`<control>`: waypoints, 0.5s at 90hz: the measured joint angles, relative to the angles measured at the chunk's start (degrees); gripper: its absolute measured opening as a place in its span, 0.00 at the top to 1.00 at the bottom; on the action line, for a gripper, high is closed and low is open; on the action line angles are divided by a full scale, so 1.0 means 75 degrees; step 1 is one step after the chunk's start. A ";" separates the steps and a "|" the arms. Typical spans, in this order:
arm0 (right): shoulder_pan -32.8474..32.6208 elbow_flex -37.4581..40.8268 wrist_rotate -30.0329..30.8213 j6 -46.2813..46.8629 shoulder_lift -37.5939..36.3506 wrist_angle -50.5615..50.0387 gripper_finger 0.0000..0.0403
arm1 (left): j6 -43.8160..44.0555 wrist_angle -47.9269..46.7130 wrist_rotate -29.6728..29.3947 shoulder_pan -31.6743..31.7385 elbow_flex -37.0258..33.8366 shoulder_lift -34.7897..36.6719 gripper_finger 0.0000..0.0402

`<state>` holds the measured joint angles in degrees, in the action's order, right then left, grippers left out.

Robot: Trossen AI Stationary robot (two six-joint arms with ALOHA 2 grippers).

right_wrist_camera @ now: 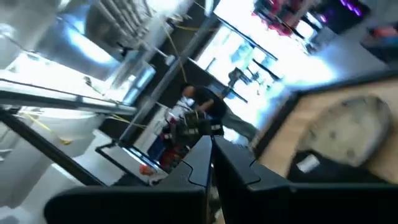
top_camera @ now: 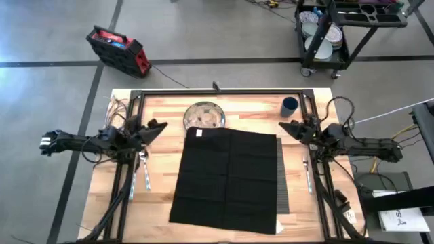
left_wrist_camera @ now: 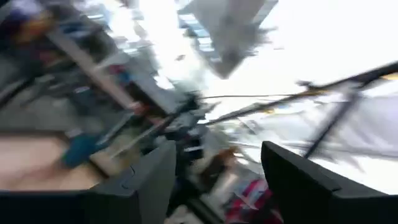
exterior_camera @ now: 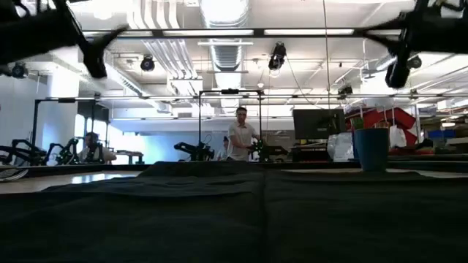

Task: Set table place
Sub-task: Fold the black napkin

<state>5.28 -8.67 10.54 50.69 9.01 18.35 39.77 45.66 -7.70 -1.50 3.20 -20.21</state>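
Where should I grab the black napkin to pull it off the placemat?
Take the black napkin at its near right corner, coming from above with the right gripper. It lies flat over the ribbed placemat, so only an edge offers a pinch. That corner sits clear of the plate and fork.

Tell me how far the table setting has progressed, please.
Done: the dark grey ribbed placemat lies on the light wooden table, mostly covered by a black cloth napkin.
In hand: nothing. The left gripper is open and the right gripper is shut, both empty.
Left: the round metal plate, the blue cup and three silver utensils are off the mat.
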 joint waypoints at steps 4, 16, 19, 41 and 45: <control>0.0000 -0.0341 -0.0002 -0.0282 0.0129 -0.0004 1.00 | -0.0097 -0.0025 0.0445 -0.0002 0.0192 -0.0001 0.44; 0.0000 -0.1810 -0.0010 -0.1165 0.0820 -0.0367 1.00 | -0.0596 -0.0711 0.1312 -0.0001 0.1147 -0.0179 0.44; 0.0000 -0.2265 -0.0011 -0.1380 0.1058 -0.0670 1.00 | -0.0737 -0.1281 0.1390 -0.0003 0.1521 -0.0248 0.44; 0.0000 -0.5914 -0.0063 -0.2404 0.3305 -0.3836 1.00 | -0.2071 -0.7815 0.0312 0.0112 0.5425 -0.1554 0.45; 0.0000 -0.6545 -0.0061 -0.2513 0.3703 -0.4379 1.00 | -0.2326 -0.8696 0.0050 0.0136 0.6187 -0.1879 0.44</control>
<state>5.28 -57.76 10.09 31.84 36.78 -14.49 22.33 -19.56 -7.33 -0.47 49.60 -34.30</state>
